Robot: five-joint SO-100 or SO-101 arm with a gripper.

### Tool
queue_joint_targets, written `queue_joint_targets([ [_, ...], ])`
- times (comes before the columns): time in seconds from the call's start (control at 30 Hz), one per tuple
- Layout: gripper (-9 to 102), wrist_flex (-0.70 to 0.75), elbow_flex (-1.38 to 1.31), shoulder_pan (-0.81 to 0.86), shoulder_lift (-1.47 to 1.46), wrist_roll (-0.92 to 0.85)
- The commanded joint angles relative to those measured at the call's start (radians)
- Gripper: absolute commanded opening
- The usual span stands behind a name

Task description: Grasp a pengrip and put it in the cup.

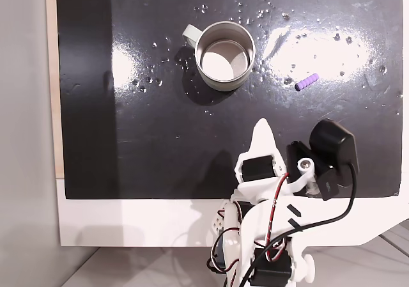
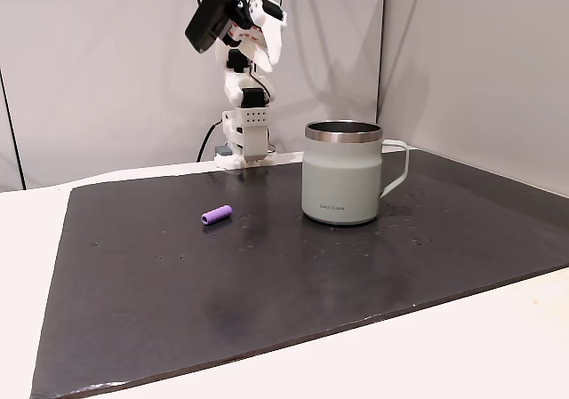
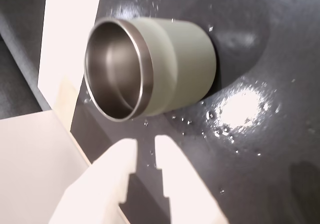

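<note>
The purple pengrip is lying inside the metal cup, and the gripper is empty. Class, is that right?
No. The pengrip lies on the black mat, apart from the cup, as both fixed views show. The gripper is indeed empty, as the wrist view shows.

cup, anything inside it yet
Nothing shows inside the cup: the overhead-looking fixed view shows a bare shiny floor, though the near wall hides part of it. The pengrip lies outside on the black mat.
</note>
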Motion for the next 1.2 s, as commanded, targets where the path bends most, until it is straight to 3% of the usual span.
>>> queue_joint_targets([
  [0.0,0,0.032,-0.163,0.08,-0.049,-0.083],
  [0.3,0,-0.044,-0.209,0.376,-0.077,-0.189],
  [0.6,0,-0.101,-0.236,0.604,-0.301,-0.305],
  [0.97,0,-0.239,-0.06,0.713,-0.52,-0.574],
  [1.17,0,-0.39,0.029,0.724,-0.626,-0.595],
])
